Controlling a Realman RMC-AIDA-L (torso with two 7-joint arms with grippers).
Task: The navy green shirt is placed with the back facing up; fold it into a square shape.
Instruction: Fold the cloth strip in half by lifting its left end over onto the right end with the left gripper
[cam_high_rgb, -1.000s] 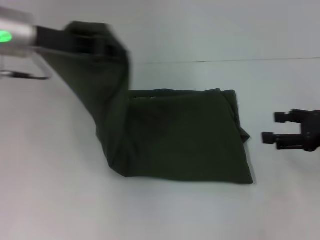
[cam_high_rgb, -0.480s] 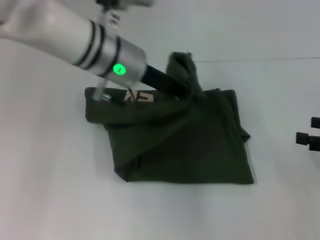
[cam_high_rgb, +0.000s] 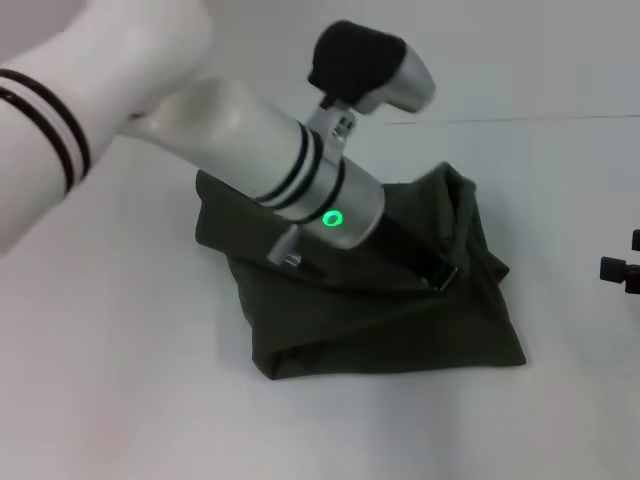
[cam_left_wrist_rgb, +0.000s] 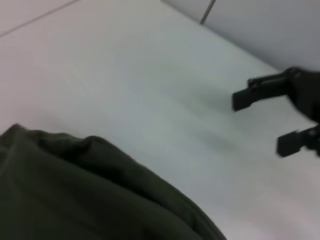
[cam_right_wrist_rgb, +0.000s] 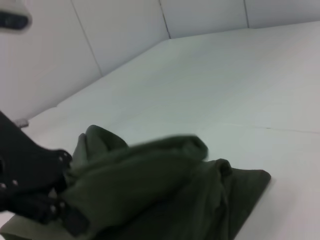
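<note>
The navy green shirt (cam_high_rgb: 380, 320) lies bunched in a folded heap in the middle of the white table (cam_high_rgb: 120, 380), plain side showing. My left arm reaches across it from the left. My left gripper (cam_high_rgb: 440, 272) is low over the shirt's right side, shut on a fold of the cloth and half buried in it. In the right wrist view the shirt (cam_right_wrist_rgb: 165, 195) hangs in a roll from the black left gripper (cam_right_wrist_rgb: 50, 200). My right gripper (cam_high_rgb: 618, 254) stays at the far right edge, off the shirt; the left wrist view shows this right gripper (cam_left_wrist_rgb: 262, 124) open beyond the shirt (cam_left_wrist_rgb: 75, 195).
A thin seam (cam_high_rgb: 540, 118) runs across the far part of the table. White wall panels (cam_right_wrist_rgb: 115, 30) stand behind the table. Bare table surface lies in front of the shirt and to its left.
My left arm has swung the lifted left part of the shirt over to the right and down onto the right side. The pale lettering is now covered. My right gripper has drawn back to the right edge.
</note>
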